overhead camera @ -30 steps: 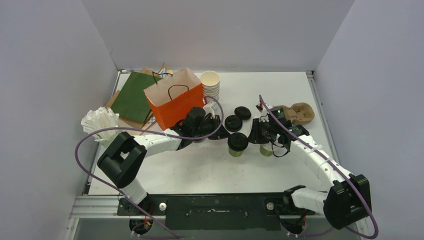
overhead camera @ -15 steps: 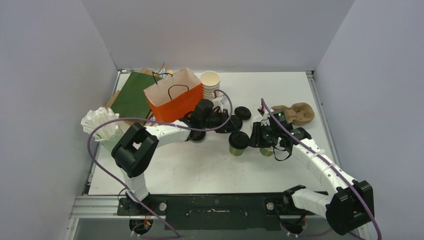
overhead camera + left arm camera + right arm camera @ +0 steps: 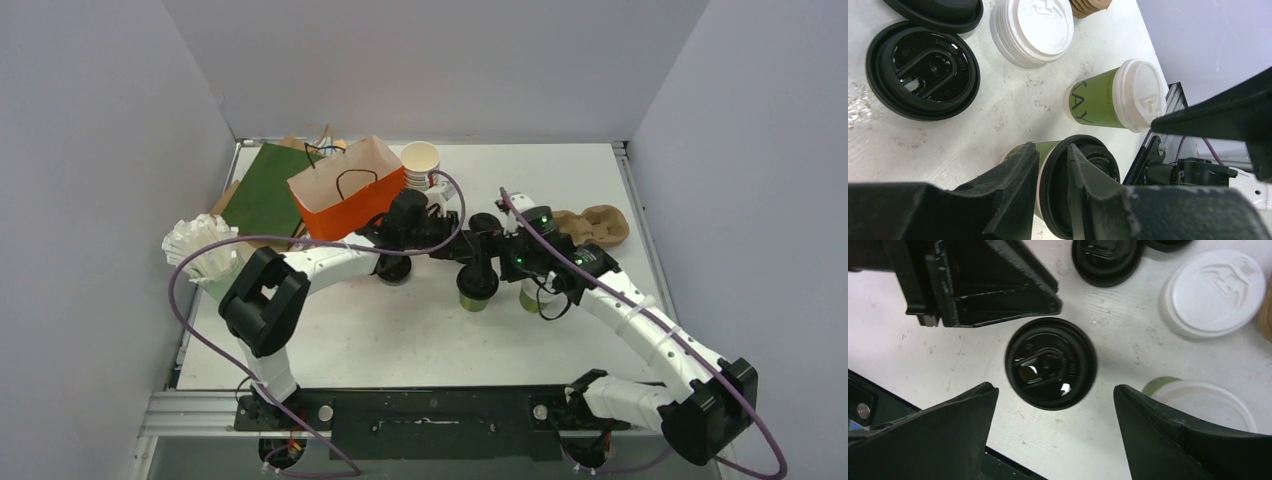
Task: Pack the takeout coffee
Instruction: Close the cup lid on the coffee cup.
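Your right claw [image 3: 1054,390] hangs wide open straight above the upright black-lidded coffee cup [image 3: 1050,362] near the middle of the table [image 3: 400,335], cup centred between its fingers, while your left claw [image 3: 1053,150], slightly parted and empty, sits just beside it.

Black-lidded cup [image 3: 477,289]: upright on table [image 3: 400,340], where both arm tips meet.
Second cup [image 3: 531,297]: just right of it, partly hidden by right arm [image 3: 640,318].
Orange bag [image 3: 347,198]: open, standing, rear left.
Left arm [image 3: 325,263]: reaches across bag front.
White cup stack [image 3: 421,167]: beside bag.
Brown carrier [image 3: 597,225]: rear right.
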`<state>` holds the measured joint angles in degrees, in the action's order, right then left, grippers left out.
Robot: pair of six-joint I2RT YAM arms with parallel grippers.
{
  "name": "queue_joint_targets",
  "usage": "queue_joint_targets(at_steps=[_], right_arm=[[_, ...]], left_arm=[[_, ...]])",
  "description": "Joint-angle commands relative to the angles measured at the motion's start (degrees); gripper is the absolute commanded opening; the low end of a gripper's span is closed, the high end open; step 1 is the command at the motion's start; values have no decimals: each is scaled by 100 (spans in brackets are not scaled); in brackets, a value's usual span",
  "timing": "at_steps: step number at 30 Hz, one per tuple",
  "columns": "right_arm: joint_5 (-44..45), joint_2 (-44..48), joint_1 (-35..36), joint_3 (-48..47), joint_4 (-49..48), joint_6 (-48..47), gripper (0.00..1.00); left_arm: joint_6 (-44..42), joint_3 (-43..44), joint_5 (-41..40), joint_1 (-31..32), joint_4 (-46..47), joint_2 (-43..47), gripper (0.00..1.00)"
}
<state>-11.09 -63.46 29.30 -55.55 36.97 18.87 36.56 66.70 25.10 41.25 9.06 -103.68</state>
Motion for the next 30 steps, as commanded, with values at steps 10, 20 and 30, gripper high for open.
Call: queue_joint_targets(at_steps=[10, 20, 30], right_arm=[[1690, -803, 1163, -619, 29, 193, 95], [798, -383, 266, -194, -449, 322, 69], [-305, -357, -256, 121, -782, 319, 52]], left_arm=[[217, -1555, -574, -130, 465, 1947, 37], [1187, -2607, -126, -117, 1747, 2092, 39], [1592, -2720, 249, -91, 2724, 1487, 32]])
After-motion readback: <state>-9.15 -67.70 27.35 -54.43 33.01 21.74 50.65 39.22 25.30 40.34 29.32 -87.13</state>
